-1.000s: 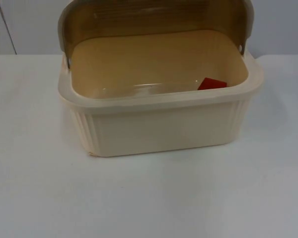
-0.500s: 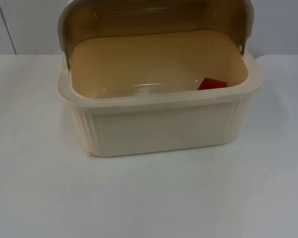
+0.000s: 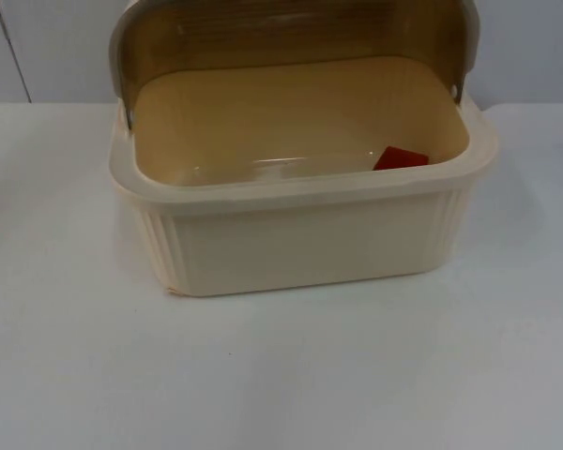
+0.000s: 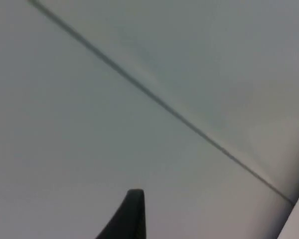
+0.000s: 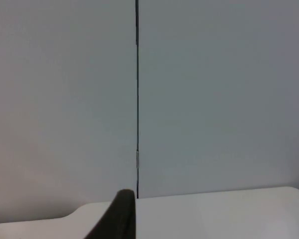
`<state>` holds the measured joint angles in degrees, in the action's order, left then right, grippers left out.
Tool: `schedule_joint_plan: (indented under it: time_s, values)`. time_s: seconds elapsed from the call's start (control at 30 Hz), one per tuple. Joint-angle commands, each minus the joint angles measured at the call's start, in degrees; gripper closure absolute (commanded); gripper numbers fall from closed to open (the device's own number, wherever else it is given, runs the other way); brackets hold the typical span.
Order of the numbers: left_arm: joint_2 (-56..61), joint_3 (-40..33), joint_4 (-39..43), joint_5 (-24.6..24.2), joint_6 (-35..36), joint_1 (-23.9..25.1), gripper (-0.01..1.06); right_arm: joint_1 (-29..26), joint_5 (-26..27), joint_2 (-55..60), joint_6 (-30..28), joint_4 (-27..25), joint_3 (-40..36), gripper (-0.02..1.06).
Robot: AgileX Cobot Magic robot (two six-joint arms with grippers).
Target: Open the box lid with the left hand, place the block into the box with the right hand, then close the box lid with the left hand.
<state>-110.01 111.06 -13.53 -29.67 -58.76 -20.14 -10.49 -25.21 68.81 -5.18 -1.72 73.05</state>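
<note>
One cream box on the white desk, standing a little toward 12 o'clock of the desk's middle, ribbed on its front wall, broad rim all round. Brownish see-through lid swung open, standing up behind the box at its 12 o'clock side, hinged at both ends of the rim. One red block inside the box, lying on its floor toward 4 o'clock, close against the front wall and partly hidden by the rim. Rest of the box floor bare and glossy. Grey wall behind the desk at 12 o'clock, with a dark seam at about 10 o'clock.

Left tool seen from its own wrist camera: a black tip against the grey wall, a dark seam running slantwise across that wall. Wide open. Nothing seen held.

Right tool seen from its own wrist camera: a black tip above the far edge of the desk, facing the wall and an upright seam. Wide open. Nothing seen held.

Left arm moving, right arm waiting, both pointed at the wall and away from the box.
</note>
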Motion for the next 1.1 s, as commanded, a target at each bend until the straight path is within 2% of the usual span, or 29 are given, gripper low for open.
schedule_joint_plan:
  time_s: [0.0, 0.03, 0.13, 0.17, 0.23, 0.33, 0.37, 0.43, 0.6, 0.77, 0.9, 1.0, 1.07]
  values:
    - [-0.6, 0.5, -6.1, -0.2, -5.2, -0.5, 0.03, -0.1, 0.1, -0.5, -0.2, -0.1, 0.5, 0.0]
    - [-0.7, 0.5, -7.1, -0.2, -6.0, -0.5, 0.05, -0.1, 0.1, -0.5, -0.2, -0.1, 0.5, 0.0]
    - [-1.6, 0.5, -12.0, 0.4, -7.3, -0.5, 0.31, -0.1, 0.1, -0.4, -0.2, -0.1, 0.5, 0.0]
    - [-1.6, 0.5, -12.0, 0.4, -7.3, -0.5, 0.31, -0.1, 0.1, -0.4, -0.2, -0.1, 0.5, 0.0]
    - [-1.9, 0.5, -13.4, 1.9, -4.9, -0.5, 0.53, -0.1, 0.1, -0.4, -0.2, -0.1, 0.5, 0.0]
    - [-1.9, 0.5, -14.5, 2.5, 3.1, -0.5, 0.83, -0.1, 0.1, -0.4, -0.2, -0.1, 0.5, 0.0]
    - [-1.9, 0.5, -14.5, 2.5, 3.1, -0.5, 0.83, -0.1, 0.1, -0.4, -0.2, -0.1, 0.5, 0.0]
    - [-1.9, 0.5, -15.2, 2.3, 6.1, -0.5, 1.02, -0.1, 0.1, -0.4, -0.2, -0.1, 0.5, 0.0]
    - [-1.9, 0.5, -13.2, 0.6, 6.3, -0.5, 1.05, -0.1, -1.2, -0.4, -0.2, -0.1, 0.5, 0.0]
    - [-2.3, 0.5, -11.0, -3.2, -3.2, -0.5, 1.05, -0.1, -1.5, -0.4, -0.2, -0.1, 0.5, 0.0]
    - [-3.5, 0.5, -12.1, -5.5, -5.8, -0.5, 1.05, -0.1, -1.5, -0.4, 0.5, -0.1, 0.5, 0.0]
    - [-4.9, 0.5, -15.2, -10.8, -10.1, -0.5, 1.05, -0.1, -1.6, -0.4, 0.4, -0.1, 0.5, 0.0]
    - [-5.3, 0.3, -15.5, -11.8, -10.5, -0.5, 1.05, -0.1, -1.6, -0.4, 0.4, 0.0, 0.5, 0.0]
